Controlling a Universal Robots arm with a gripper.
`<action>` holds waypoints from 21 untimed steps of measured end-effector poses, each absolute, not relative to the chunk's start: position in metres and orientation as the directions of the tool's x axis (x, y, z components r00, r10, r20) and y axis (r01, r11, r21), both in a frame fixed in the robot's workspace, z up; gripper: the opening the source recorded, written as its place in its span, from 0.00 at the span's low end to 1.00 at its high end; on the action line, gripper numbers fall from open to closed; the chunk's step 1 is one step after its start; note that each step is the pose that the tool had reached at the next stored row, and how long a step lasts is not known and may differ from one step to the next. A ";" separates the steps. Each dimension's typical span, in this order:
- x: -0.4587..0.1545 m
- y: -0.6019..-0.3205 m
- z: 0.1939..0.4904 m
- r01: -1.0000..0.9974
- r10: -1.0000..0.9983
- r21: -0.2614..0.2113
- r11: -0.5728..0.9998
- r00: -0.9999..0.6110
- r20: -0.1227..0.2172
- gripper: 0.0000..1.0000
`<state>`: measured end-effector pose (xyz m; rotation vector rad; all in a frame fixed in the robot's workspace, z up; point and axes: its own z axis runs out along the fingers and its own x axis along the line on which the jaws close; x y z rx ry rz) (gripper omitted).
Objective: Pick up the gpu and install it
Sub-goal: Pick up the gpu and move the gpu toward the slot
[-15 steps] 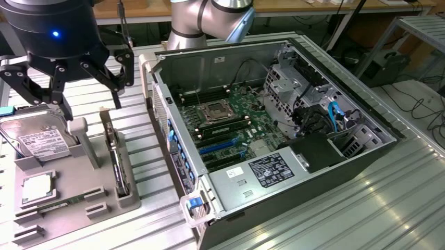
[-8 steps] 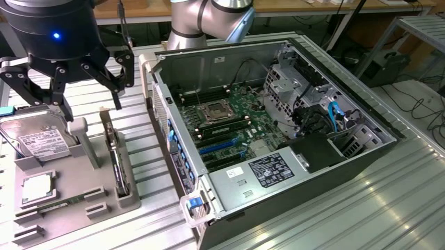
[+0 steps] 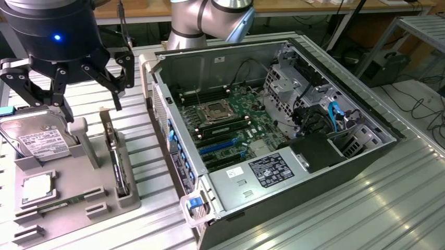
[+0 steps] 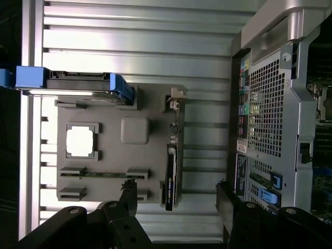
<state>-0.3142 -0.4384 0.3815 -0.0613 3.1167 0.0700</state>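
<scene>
Gpu (image 3: 116, 156) stands edge-on in the grey tray (image 3: 73, 177), lower left of frame, not yet lifted; end effector (image 3: 90, 104) hovers above, released and empty.

Hard drive (image 3: 38, 138), processor chip (image 3: 36, 188) and memory stick (image 3: 70, 200) in grey holder (image 3: 76, 179) on slatted table (image 3: 361, 208)

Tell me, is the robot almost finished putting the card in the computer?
Not yet. Nothing looks done: the gpu stands on edge in its slot in the grey tray. The end effector hangs open over the tray, holding nothing. Picking up and fitting into the open computer case are left.
</scene>
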 end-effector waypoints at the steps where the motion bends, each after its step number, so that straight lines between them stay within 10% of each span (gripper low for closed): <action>1: -0.314 -0.439 0.381 -0.040 -0.039 0.044 0.998 -0.999 -0.024 0.72; 21: -0.314 -0.439 0.375 -0.046 -0.045 0.044 0.998 -0.999 -0.024 0.72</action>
